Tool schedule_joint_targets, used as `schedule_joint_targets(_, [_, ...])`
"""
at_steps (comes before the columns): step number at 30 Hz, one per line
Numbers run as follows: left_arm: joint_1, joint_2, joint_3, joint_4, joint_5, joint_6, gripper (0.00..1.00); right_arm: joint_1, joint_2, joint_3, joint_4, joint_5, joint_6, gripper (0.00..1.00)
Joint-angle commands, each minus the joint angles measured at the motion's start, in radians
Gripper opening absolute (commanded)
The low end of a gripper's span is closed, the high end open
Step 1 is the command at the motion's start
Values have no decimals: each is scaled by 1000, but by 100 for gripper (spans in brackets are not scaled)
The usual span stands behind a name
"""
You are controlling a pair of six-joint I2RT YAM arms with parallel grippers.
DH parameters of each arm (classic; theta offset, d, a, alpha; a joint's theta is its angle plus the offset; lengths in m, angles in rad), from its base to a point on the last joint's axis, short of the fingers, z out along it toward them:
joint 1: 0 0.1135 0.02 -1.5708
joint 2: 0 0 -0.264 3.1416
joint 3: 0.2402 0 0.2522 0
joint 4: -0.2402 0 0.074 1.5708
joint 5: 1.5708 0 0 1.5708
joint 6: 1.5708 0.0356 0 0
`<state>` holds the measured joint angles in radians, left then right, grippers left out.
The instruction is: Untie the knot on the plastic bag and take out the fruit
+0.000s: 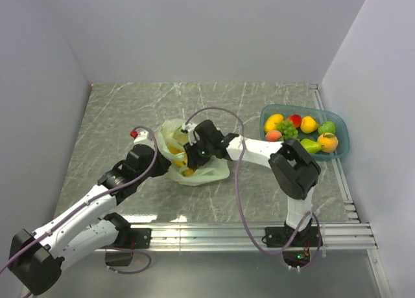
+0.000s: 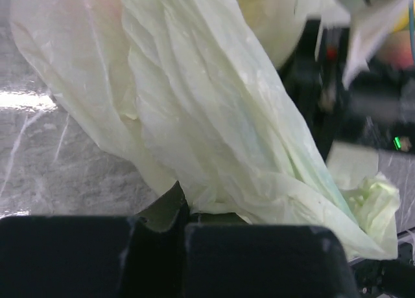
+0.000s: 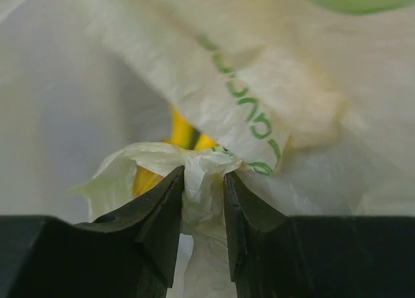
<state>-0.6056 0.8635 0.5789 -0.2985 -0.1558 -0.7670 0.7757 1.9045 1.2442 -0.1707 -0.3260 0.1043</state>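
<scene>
Plastic bag (image 1: 211,171) lies crumpled on the marble-patterned table (image 1: 130,110), in the middle between the two arms and well apart from the blue tray (image 1: 340,142) at the right. The left gripper (image 2: 180,214) has its jaws pressed together, with a fold of the bag's pale green film caught in the narrow seam between them. The right gripper (image 3: 203,201) has its jaws part open, with a bunched wad of the bag's film between them (whether that wad is the knot itself I cannot tell). Just behind the wad, yellow bananas (image 3: 185,133) show through a gap in the film, inside the bag.
</scene>
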Motion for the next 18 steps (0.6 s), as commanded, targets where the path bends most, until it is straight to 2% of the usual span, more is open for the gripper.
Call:
schedule_joint_targets(1, [-3, -46, -20, 7, -45, 9, 1, 28, -140, -41, 43, -52, 95, 37])
schedule_joint_targets(6, [-3, -104, -57, -2, -53, -17, 1, 13, -199, -23, -54, 123, 61, 42])
schedule_joint_targets(10, [-5, -139, -86, -14, -53, -35, 1, -44, -231, -11, -105, 269, 75, 42])
schedule_joint_targets(11, [-5, -153, -91, -16, -53, -40, 1, -50, -235, -15, -111, 295, 81, 41])
schedule_joint_targets(12, [-5, -159, -97, -16, -50, -43, 1, -58, -242, -20, -119, 320, 86, 34])
schedule_joint_targets(15, [-5, -173, -116, -13, -34, -48, 1, -91, -260, -46, -133, 415, 121, 23])
schedule_joint_targets(18, [-3, -173, -131, -8, -19, -55, 1, -131, -278, -83, -136, 478, 184, 24])
